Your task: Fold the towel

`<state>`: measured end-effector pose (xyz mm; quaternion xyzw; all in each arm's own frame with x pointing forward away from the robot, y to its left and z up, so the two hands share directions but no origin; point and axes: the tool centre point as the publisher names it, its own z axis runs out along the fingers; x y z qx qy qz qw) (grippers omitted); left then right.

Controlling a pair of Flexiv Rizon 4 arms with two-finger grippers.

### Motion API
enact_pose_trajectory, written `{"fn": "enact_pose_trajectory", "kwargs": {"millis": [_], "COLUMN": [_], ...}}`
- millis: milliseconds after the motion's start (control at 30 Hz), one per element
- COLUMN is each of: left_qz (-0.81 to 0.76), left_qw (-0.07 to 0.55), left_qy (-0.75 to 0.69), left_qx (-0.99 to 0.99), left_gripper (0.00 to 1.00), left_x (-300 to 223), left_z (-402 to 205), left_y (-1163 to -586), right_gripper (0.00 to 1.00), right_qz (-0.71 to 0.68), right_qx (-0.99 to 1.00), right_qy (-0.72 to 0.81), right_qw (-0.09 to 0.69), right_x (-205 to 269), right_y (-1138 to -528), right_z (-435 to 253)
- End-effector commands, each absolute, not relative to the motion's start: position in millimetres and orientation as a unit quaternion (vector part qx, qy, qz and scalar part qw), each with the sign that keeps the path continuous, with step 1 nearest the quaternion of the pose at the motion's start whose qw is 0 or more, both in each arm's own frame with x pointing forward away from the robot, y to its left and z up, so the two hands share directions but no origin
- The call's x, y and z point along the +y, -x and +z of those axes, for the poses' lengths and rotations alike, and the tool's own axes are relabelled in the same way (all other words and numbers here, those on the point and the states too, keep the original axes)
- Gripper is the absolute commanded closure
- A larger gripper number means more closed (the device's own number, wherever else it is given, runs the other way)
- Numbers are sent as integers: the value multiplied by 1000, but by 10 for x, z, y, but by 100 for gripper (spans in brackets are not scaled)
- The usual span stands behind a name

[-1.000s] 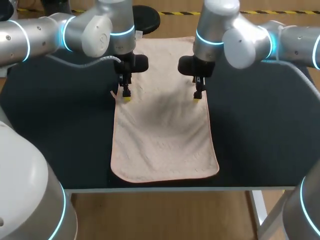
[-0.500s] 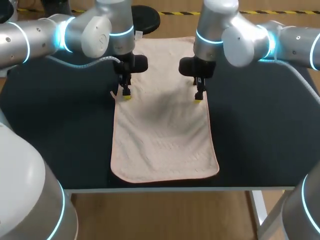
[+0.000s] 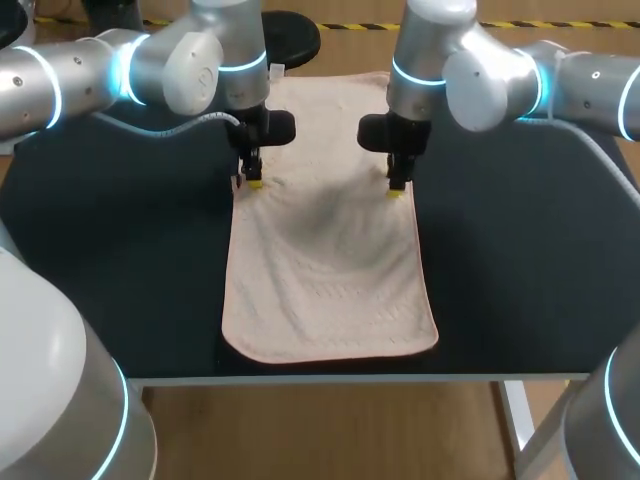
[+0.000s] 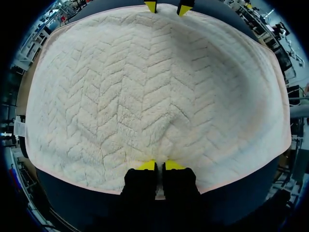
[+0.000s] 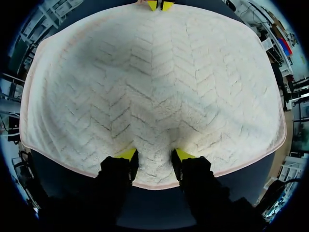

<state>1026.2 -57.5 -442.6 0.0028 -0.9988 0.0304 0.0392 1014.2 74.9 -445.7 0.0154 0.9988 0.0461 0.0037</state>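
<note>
A cream towel [image 3: 330, 260] with a pink hem lies flat lengthwise on the dark table [image 3: 110, 270]. My left gripper [image 3: 255, 183] stands on the towel's left edge about halfway along. In the left wrist view it [image 4: 156, 166] is shut, pinching a pucker of the towel [image 4: 154, 87] just inside the hem. My right gripper [image 3: 396, 188] stands on the opposite edge. In the right wrist view it [image 5: 155, 154] has its fingers apart, pressed into the towel [image 5: 154, 87], with cloth bulging between them. Each wrist view shows the other gripper's yellow tips across the towel.
Bare dark table lies to either side of the towel. The table's front edge [image 3: 330, 377] runs just below the towel's near end. Both arms come in over the far corners.
Both grippers have drawn their fingers in on the towel's side edges, the left one fully. The cloth has puckered at each.
</note>
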Motion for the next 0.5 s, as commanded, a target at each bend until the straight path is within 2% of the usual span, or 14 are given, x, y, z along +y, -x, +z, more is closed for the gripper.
{"fn": "enact_pose_trajectory", "kwargs": {"millis": [33, 267, 500], "left_qz": [32, 34, 44], "left_qw": [38, 12, -47], "left_qy": [-1, 8, 11], "left_qx": [-999, -999, -998], "left_gripper": [100, 100, 100], "left_x": [-562, -563, -602], "left_z": [-4532, -4308, -3852], "left_y": [-10222, -10213, -10269], "right_gripper": [100, 100, 100], "right_qz": [47, 52, 70], "right_qx": [999, 998, 995], "right_qy": [-16, -18, -8], "right_qw": [9, 27, 65], "right_x": [715, 664, 673], "right_y": [-10102, -10102, -10129], "right_z": [-4435, -4246, -3877]}}
